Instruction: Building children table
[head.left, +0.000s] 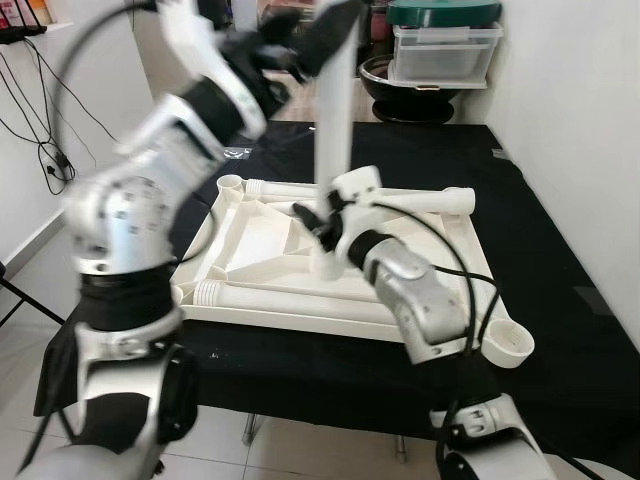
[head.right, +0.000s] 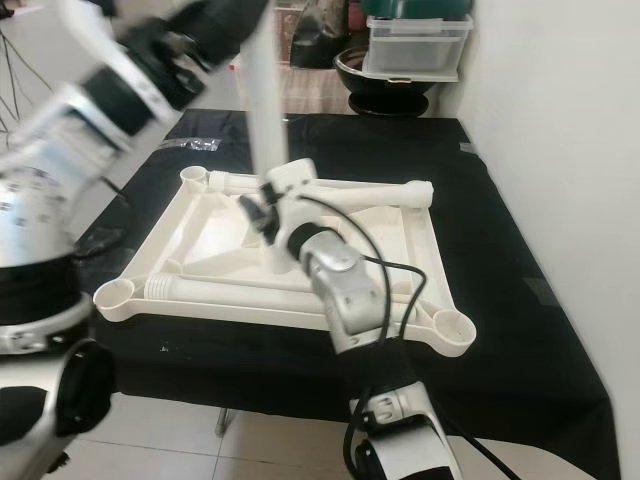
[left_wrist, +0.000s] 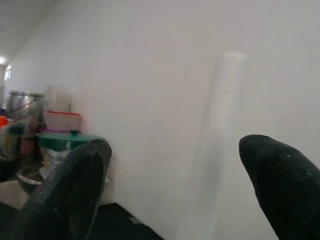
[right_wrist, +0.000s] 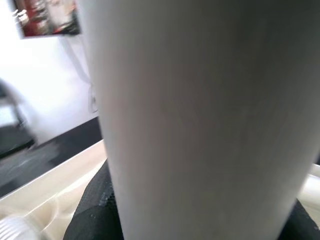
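White leg (head.left: 333, 150) upright, long axis vertical, lower end over upturned tabletop (head.left: 440, 235) on black cloth (head.left: 560, 300). Right gripper (head.left: 322, 222) clamped around leg low down. Left gripper (head.left: 300, 45) near leg's top, fingers (left_wrist: 75, 185) spread.

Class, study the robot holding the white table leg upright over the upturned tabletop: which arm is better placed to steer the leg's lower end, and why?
Right, probably. The right gripper is clamped low on the table leg, just above the upturned tabletop. The left gripper is up at the leg's top, suited only to steadying it.
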